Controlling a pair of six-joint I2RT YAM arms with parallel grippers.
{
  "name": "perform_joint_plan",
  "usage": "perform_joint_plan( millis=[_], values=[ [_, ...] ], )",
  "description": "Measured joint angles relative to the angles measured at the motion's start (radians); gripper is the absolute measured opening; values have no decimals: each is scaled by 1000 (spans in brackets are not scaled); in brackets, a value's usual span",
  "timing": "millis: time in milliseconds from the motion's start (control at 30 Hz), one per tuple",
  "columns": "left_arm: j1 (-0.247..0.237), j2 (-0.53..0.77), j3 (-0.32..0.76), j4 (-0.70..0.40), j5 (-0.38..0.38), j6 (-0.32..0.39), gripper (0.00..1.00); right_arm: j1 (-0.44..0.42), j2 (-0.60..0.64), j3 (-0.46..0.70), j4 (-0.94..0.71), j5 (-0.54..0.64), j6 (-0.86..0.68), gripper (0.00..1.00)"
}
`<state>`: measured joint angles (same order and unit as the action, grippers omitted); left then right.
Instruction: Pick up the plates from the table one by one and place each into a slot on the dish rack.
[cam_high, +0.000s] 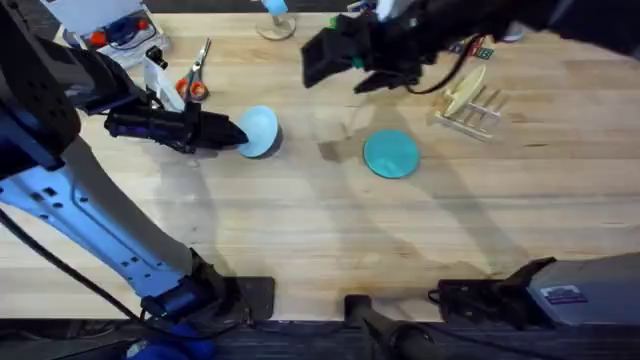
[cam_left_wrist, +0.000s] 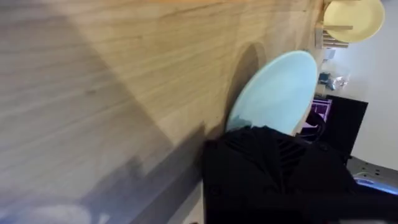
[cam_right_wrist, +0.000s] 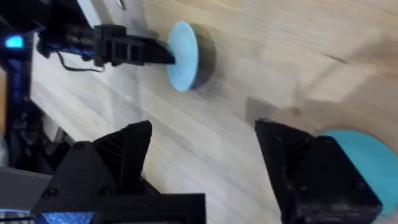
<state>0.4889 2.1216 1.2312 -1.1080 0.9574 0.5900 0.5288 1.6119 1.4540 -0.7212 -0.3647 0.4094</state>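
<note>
The left claw (cam_high: 238, 135) reaches low and level across the table (cam_high: 300, 230), pinching the tilted pale blue plate (cam_high: 260, 131) by its edge. The right claw (cam_right_wrist: 205, 155) hangs wide open, holding nothing, above the flat teal plate (cam_high: 390, 154).

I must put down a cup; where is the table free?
Free: the wide table in front of the teal plate, toward the arm bases. Crowded: the far edge, with scissors, dish rack and the left gripper holding the pale plate.

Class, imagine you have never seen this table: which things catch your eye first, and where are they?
The left gripper grips the pale blue plate, tilted up off the table at centre-left. The teal plate lies flat near the middle, with the right gripper open above it. At the far right stands the dish rack, holding a cream plate.
</note>
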Motion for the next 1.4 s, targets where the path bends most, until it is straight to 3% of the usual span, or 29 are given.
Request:
perform_joint_plan(
  millis=[233,567,1100,1400],
  values=[
    [0,0,0,0,0,0,40,48,140,0,171,-89,20,996],
    [0,0,0,1,0,0,40,118,322,0,334,-116,92,995],
    [0,0,0,2,0,-4,40,175,471,0,507,-122,212,995],
    [0,0,0,2,0,-4,41,175,501,0,580,-123,284,871]
  ],
)
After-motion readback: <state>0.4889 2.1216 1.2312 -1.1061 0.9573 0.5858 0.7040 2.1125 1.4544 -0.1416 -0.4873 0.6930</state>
